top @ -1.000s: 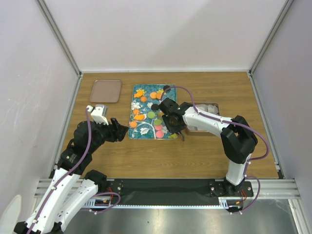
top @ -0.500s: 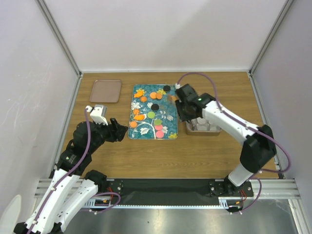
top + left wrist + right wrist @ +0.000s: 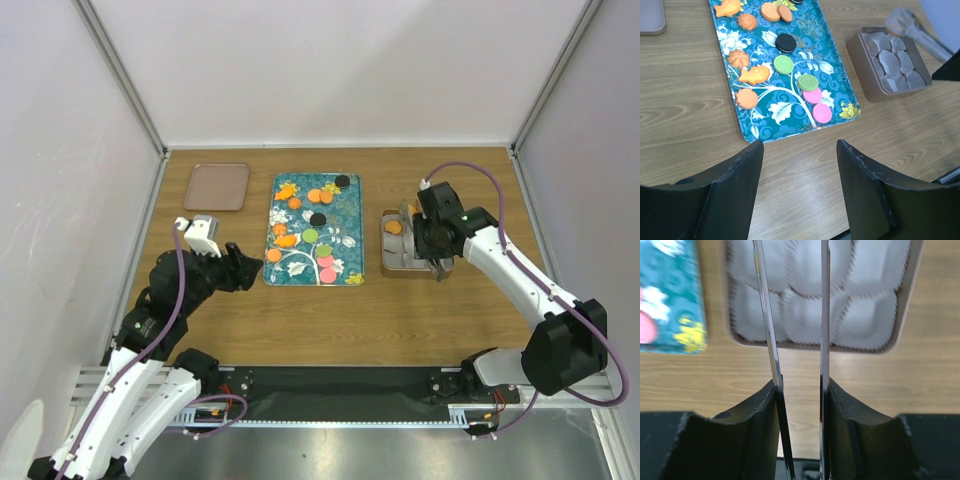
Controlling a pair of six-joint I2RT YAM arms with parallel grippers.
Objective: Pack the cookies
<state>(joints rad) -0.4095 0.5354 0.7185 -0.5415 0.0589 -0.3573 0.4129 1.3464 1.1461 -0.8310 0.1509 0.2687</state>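
Orange (image 3: 314, 195), black (image 3: 318, 219), green (image 3: 311, 236) and pink (image 3: 327, 275) cookies lie on the teal floral tray (image 3: 313, 283). They also show in the left wrist view, such as the green cookie (image 3: 783, 64). My right gripper (image 3: 432, 240) (image 3: 800, 385) is shut on metal tongs (image 3: 765, 315) that reach over the tin (image 3: 412, 272) of white paper cups. The blurred tong tips (image 3: 900, 22) carry an orange cookie (image 3: 394, 227) at the tin's far left. My left gripper (image 3: 255, 268) (image 3: 800, 150) is open and empty, near the tray's front left corner.
A flat brown lid (image 3: 217, 186) lies at the far left of the table. The tin (image 3: 865, 75) stands just right of the tray. White walls and metal posts close in the table on three sides.
My right arm has swung right from the tray to the tin, carrying the tongs and an orange cookie. The left arm has not moved.
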